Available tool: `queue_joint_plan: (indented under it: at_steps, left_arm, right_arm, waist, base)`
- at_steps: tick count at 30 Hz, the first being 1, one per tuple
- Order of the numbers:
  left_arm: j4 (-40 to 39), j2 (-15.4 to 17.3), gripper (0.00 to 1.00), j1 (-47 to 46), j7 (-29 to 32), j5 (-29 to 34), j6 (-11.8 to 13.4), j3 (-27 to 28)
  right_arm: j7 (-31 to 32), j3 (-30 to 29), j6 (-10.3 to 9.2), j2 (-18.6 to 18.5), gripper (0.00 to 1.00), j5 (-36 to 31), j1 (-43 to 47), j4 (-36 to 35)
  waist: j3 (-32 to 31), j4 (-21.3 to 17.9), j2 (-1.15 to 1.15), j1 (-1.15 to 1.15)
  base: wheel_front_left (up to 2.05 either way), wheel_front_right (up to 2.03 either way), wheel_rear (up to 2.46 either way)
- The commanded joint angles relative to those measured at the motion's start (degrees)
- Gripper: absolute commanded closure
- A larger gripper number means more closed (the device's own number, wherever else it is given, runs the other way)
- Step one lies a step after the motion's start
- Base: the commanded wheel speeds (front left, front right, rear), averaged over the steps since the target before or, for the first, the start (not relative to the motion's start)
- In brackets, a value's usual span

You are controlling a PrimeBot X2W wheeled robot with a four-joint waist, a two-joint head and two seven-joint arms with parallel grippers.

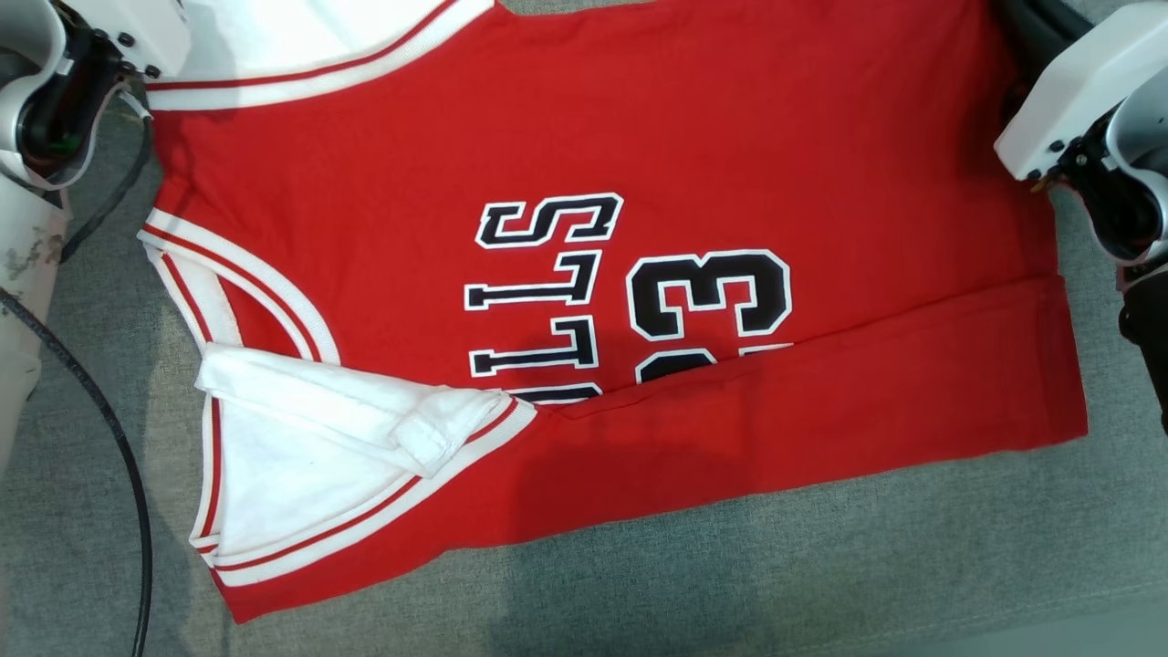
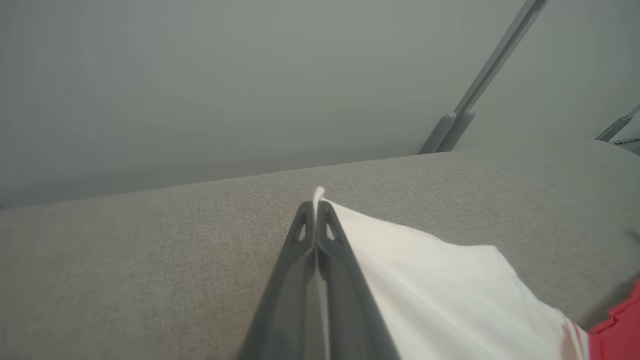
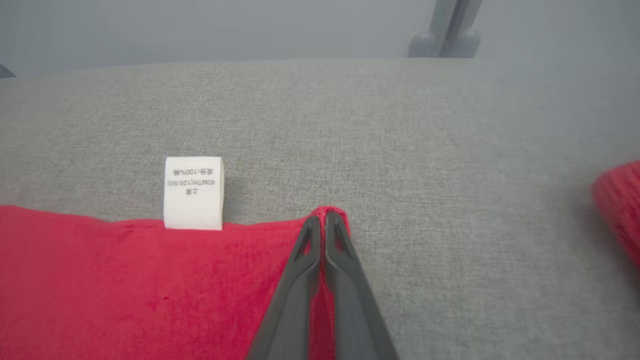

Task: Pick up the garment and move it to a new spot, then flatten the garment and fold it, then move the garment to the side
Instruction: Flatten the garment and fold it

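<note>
Red jersey (image 1: 693, 146), white-trimmed, lying part-folded on the grey cushion (image 1: 730, 584); left gripper (image 2: 316, 207) clamped tight on its white edge, right gripper (image 3: 323, 220) likewise on a red hem corner; risk: shallow tip-holds slipping under uneven pull, rumpling the fold.

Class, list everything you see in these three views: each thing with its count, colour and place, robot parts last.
jersey: one, red with white sleeves, black lettering, spread on the surface, near edge folded over
care label: one, white, at the jersey's edge
surface: one, grey cloth, under everything
cable: one, black, left of the jersey
struts: at least two, grey, beyond the surface
left fingers: two, dark, shut on a white sleeve
right fingers: two, dark, shut on a red corner
</note>
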Motion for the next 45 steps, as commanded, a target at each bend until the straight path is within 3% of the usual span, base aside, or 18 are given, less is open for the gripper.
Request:
queue_joint_plan:
  at_steps: [1,13,19,29,45]
  left_arm:
    - [-1.8,3.4,1.00,-0.2,-1.3,0.5,0.7,1.8]
    - [-3.3,4.1,1.00,-1.4,-12.9,-0.1,-0.6,5.3]
    - [-4.3,2.5,1.00,1.3,-14.2,-3.4,-2.5,4.7]
    - [-11.8,4.1,1.00,12.1,-18.0,-7.0,-3.0,5.1]
    - [-30.4,4.7,1.00,33.2,-20.0,-11.4,1.8,6.4]
  right_arm:
    - [-1.5,0.4,-0.16,-0.9,1.00,-0.7,-0.2,-1.4]
    - [-16.1,-0.4,-0.16,-1.1,1.00,-2.6,-4.9,1.8]
    - [-19.5,0.6,-0.16,-2.3,1.00,0.6,-2.7,3.4]
    - [-22.7,3.5,-0.16,-5.5,1.00,7.6,4.9,1.2]
    - [-22.3,5.4,-0.16,-11.7,1.00,12.0,12.5,1.0]
  waist:
    - [0.0,0.0,0.00,0.00]
    - [-0.4,1.1,0.00,0.00]
    - [-1.7,3.2,0.00,0.00]
    - [-5.6,4.6,0.00,0.00]
    - [-10.4,7.9,0.00,0.00]
  base:
    - [0.00,0.00,0.00]
    - [0.00,0.00,0.00]
    - [0.00,0.00,0.00]
    - [0.00,0.00,0.00]
    - [0.00,0.00,0.00]
